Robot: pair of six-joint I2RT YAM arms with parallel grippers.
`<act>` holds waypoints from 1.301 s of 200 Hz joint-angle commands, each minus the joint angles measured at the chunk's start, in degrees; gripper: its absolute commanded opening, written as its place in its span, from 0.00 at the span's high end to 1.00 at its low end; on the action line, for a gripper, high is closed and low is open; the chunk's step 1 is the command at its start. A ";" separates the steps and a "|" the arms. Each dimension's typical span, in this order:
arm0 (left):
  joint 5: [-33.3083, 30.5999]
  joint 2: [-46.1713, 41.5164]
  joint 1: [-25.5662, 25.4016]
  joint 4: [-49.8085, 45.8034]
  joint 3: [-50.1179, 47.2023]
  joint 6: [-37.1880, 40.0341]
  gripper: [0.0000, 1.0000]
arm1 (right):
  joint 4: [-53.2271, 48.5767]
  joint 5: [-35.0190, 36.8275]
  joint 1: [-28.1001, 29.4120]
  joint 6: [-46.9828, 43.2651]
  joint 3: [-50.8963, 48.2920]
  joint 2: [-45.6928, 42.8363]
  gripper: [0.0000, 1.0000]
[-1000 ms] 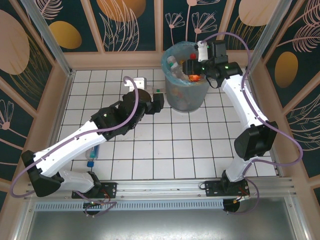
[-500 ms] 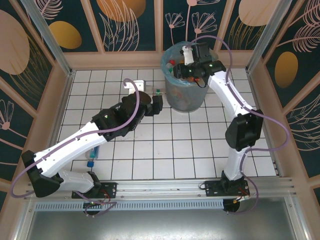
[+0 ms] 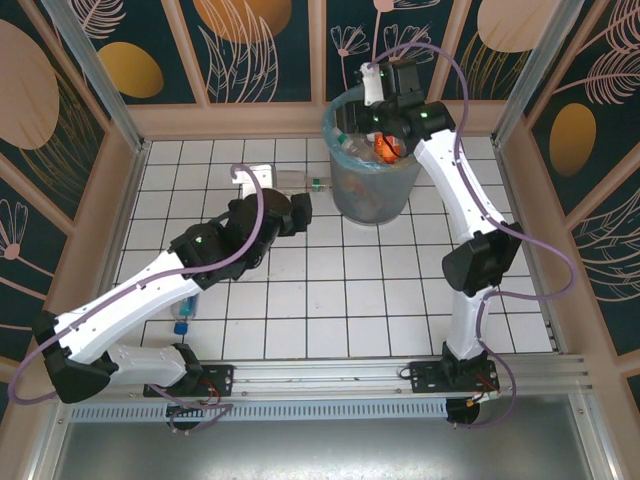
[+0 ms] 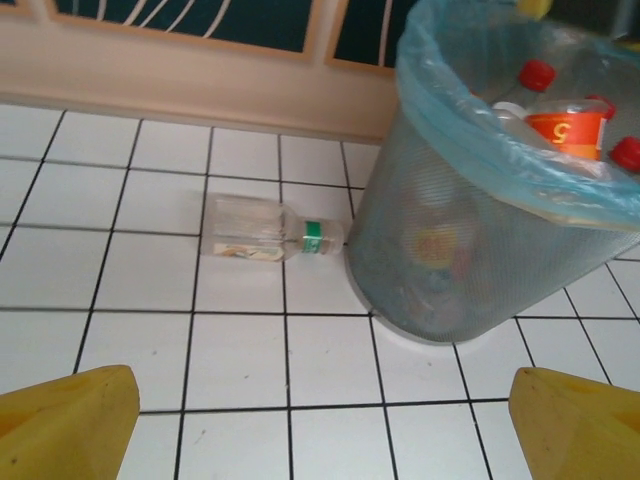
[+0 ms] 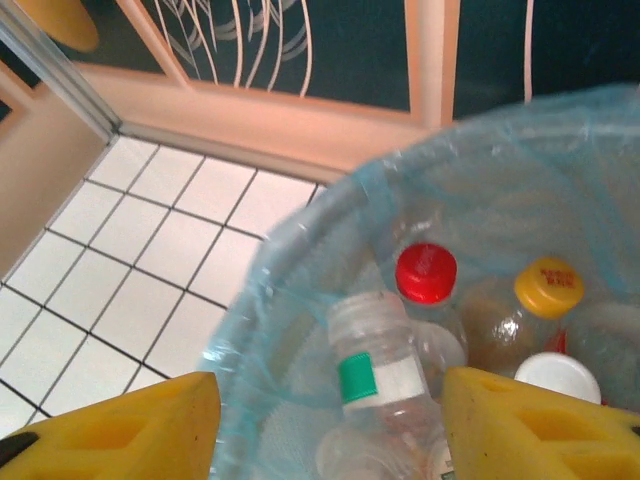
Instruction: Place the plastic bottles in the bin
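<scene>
A clear plastic bottle [image 4: 262, 240] with a green neck band lies on its side on the tiles, its neck against the foot of the bin [image 4: 470, 260]. My left gripper [image 4: 320, 440] hovers open a short way in front of that bottle [image 3: 298, 181], nothing between its yellow fingers [image 4: 65, 425]. The bin [image 3: 372, 190] holds several bottles with red, yellow and white caps. My right gripper [image 5: 330, 430] hangs open over the bin's left rim [image 5: 300, 260]. A clear bottle with a green band [image 5: 385, 385] lies loose in the bin below it.
Another bottle with a blue cap [image 3: 184, 312] lies on the tiles beside the left arm's forearm. The bin stands against the back wall [image 3: 240, 118]. Wooden walls enclose the tiled floor on three sides.
My right gripper has swung left across the bin's mouth and no longer holds anything. My left gripper has drawn back and left, uncovering the bottle by the bin.
</scene>
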 commanded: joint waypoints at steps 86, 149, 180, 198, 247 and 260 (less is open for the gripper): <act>1.78 -18.11 14.57 -31.30 -18.10 -17.28 0.02 | 30.80 3.14 16.73 2.91 -38.54 -23.31 0.33; 18.86 -11.86 38.18 -22.57 -29.69 -0.61 0.01 | 32.89 0.67 17.50 0.96 -44.61 -26.38 0.33; 23.15 -6.15 44.38 -17.70 -30.35 3.83 0.01 | 34.73 -0.09 17.37 0.19 -48.15 -29.20 0.32; 24.22 -1.98 46.65 -15.39 -30.09 5.23 0.01 | 35.43 -1.20 17.22 0.19 -49.95 -30.32 0.32; 25.92 7.96 48.47 -9.22 -30.24 6.21 0.01 | 37.19 -3.50 17.15 1.01 -53.19 -32.41 0.32; 25.90 9.24 48.65 -8.09 -30.43 6.12 0.01 | 37.18 -3.56 17.09 0.98 -53.49 -32.68 0.32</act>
